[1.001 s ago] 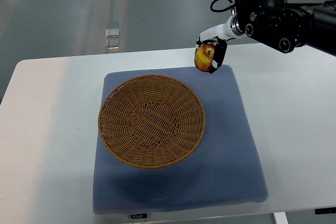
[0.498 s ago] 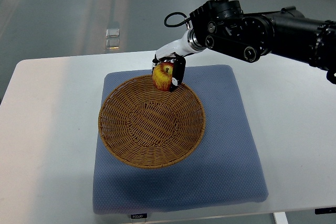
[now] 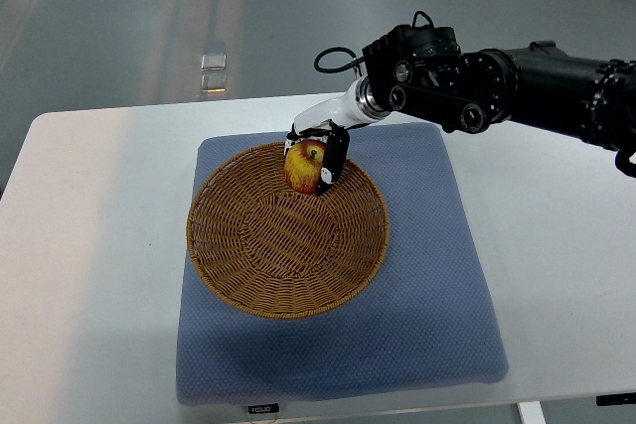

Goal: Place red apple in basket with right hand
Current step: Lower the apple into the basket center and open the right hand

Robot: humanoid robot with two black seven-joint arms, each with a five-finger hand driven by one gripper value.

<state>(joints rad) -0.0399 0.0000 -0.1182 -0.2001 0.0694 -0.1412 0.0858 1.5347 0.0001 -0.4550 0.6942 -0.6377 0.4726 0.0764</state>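
Honestly, right hand [image 3: 316,151] fingers wrap the red apple [image 3: 305,166] over the basket [image 3: 214,245] rim; I'd lower toward centre before releasing.

One camera (the only view) looked steeply down from the table's near side, the surface [image 3: 89,245] spreading below the right hand [image 3: 318,151].

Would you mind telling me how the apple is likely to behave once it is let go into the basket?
The apple, round and smooth, would probably roll down the sloping weave toward the middle of the basket. The right robot hand holds it over the far rim, so a drop might bruise it.
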